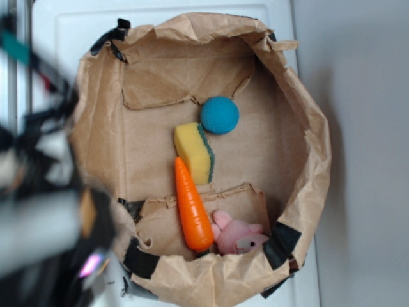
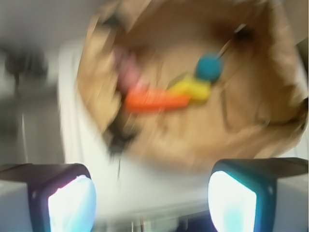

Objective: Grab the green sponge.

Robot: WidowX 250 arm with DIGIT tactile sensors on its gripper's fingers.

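Four items are lying in the paper-lined bin (image 1: 307, 121); the green sponge (image 1: 195, 152) is resting mid-floor, touching the teal ball (image 1: 220, 115) and the carrot (image 1: 192, 208). We are hovering outside the rim with the gripper (image 2: 152, 195) released, its fingers spread for the sponge's width.

A big brown paper bag (image 1: 300, 128) lies open on a white top (image 1: 160, 13). Inside it are a round blue ball (image 1: 220, 115), a long orange carrot (image 1: 192, 208) and a small pink toy (image 1: 238, 235) touching the carrot's fat end.
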